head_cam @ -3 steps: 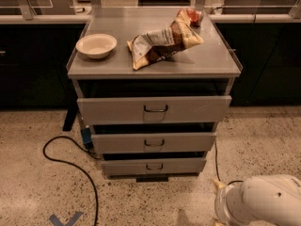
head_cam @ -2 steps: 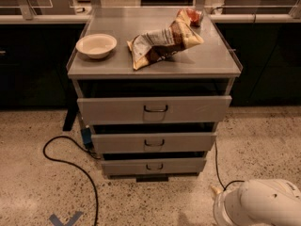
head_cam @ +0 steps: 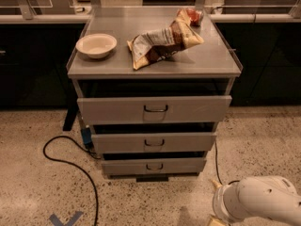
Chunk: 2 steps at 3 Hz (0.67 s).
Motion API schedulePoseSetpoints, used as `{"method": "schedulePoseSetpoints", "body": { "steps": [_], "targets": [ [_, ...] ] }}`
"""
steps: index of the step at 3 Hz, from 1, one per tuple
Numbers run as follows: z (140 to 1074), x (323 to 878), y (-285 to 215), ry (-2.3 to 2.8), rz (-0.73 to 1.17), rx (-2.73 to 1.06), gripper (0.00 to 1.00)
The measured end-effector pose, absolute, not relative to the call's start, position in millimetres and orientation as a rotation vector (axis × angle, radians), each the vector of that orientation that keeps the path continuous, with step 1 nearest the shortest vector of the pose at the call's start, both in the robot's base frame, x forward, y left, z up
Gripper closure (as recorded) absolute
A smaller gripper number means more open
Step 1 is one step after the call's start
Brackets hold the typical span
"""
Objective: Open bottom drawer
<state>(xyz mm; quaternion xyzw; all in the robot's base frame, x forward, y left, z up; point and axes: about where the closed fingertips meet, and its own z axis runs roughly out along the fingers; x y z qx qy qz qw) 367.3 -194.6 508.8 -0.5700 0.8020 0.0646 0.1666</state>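
**Figure.** Three-drawer grey cabinet [head_cam: 224, 86] on a speckled floor [head_cam: 263, 140], seen from in front and above.

(a) The bottom drawer [head_cam: 181, 165] is the lowest and shallowest of the three fronts, just above the floor. A small dark wire handle [head_cam: 154, 166] sits at its centre. A narrow dark gap shows along its upper edge, beneath the middle drawer [head_cam: 188, 141]. The top drawer [head_cam: 197, 108], the widest, lies above that.

(b) A white arm [head_cam: 263, 204] enters at the lower right corner of the view. The gripper [head_cam: 217, 206] is at its left end, low over the floor. How far it is open cannot be told, and nothing can be seen in its hold. It lies below and to the right of the bottom drawer, past that front's right end, apart from both front and handle.

(c) On the cabinet top, a pale bowl [head_cam: 96, 45] stands near the left edge and a crumpled snack bag [head_cam: 162, 44] lies across the middle. A red-topped item [head_cam: 194, 16] stands at the far right corner.

(d) A black cable [head_cam: 70, 161] loops over the floor left of the cabinet. A blue tape mark [head_cam: 66, 219] lies by the lower edge of the view.
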Motion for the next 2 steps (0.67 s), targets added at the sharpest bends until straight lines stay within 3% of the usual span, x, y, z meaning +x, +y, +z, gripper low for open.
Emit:
{"method": "schedulePoseSetpoints", "body": {
  "steps": [2],
  "targets": [
    [498,372,-195,2.284,0.23,-1.623,0.0]
  ]
}}
